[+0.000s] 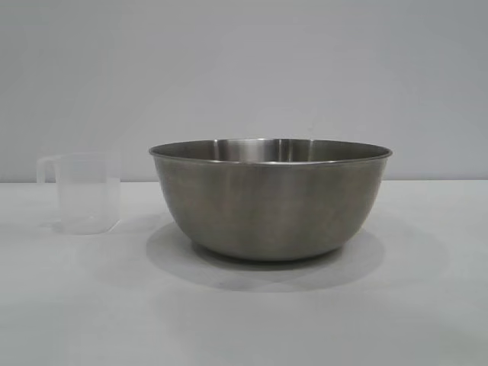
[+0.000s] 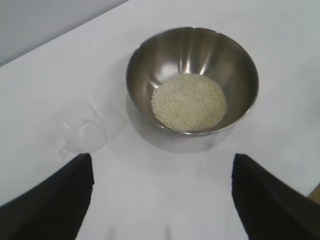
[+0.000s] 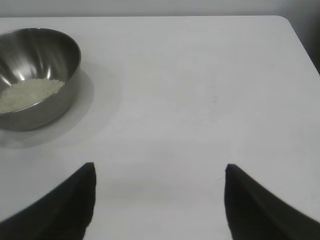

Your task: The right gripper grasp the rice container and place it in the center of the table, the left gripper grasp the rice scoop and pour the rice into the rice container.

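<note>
Rice container (image 1: 271,202), one, stands mid-table (image 1: 244,320) holding a flat heap of rice (image 2: 189,102); one rice scoop (image 1: 80,192) stands upright just beside it, toward the left edge, apparently empty. Left gripper (image 2: 160,195) and right gripper (image 3: 159,200) both hang above bare tabletop, jaws spread, holding nothing.

The white table (image 1: 427,305) bears the rice container (image 1: 271,202) (steel) and rice scoop (image 1: 85,192).

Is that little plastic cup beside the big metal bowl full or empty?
Empty. The rice scoop stands upright on the table, see-through with nothing inside, and the rice lies in the rice container.
</note>
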